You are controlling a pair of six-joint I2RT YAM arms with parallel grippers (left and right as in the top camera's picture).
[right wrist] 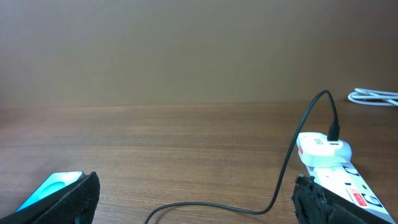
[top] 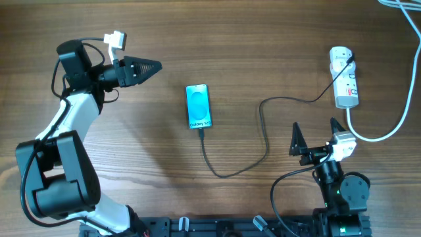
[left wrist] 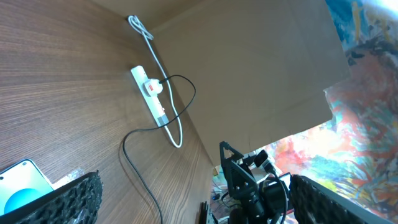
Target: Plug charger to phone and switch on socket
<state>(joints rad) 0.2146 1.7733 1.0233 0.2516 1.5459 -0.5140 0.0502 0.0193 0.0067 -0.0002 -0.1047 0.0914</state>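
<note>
The phone (top: 198, 106) lies flat mid-table, teal screen up; it also shows in the left wrist view (left wrist: 18, 186) and the right wrist view (right wrist: 53, 185). The thin black charger cable (top: 265, 141) runs from a plug on the white socket (top: 345, 82), loops down and meets the phone's lower edge. The socket also shows in the left wrist view (left wrist: 149, 92) and the right wrist view (right wrist: 336, 165). My left gripper (top: 154, 66) (left wrist: 194, 183) is open and empty, left of the phone. My right gripper (top: 317, 133) (right wrist: 196, 190) is open and empty, below the socket.
A thick white cord (top: 388, 135) leaves the socket's near end and curves right and up along the table's right edge. A brown board wall (right wrist: 199, 50) stands behind the table. The right arm's base (top: 339, 191) sits at the front edge.
</note>
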